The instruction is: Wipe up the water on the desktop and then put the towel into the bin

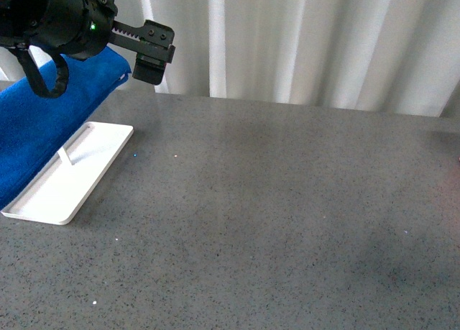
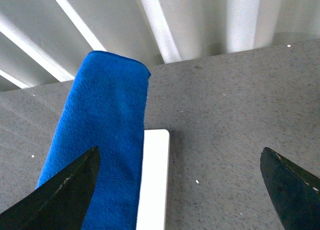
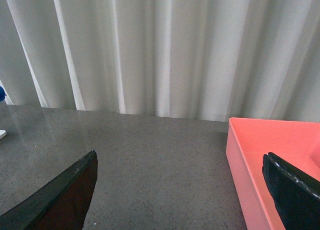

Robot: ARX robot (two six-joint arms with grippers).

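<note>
Blue towel (image 1: 43,121) lying at the far left of the grey desk (image 1: 287,200), nothing pinched.

The towel, folded thick, stretches along the left long edge of the flat white tray (image 1: 72,175) and touches it, with its far end towards the pale curtain (image 1: 302,35). The left pincer (image 2: 178,157) hovers above that far end, clear of the cloth, its fingers spread wide with only towel, tray and desk showing between them. The middle of the desk is speckled stone. In the right wrist view, the right pincer (image 3: 179,160) is spread wide too, holding nothing. The coral-pink bin (image 3: 270,155) stands on the desk just beside one finger.
</note>
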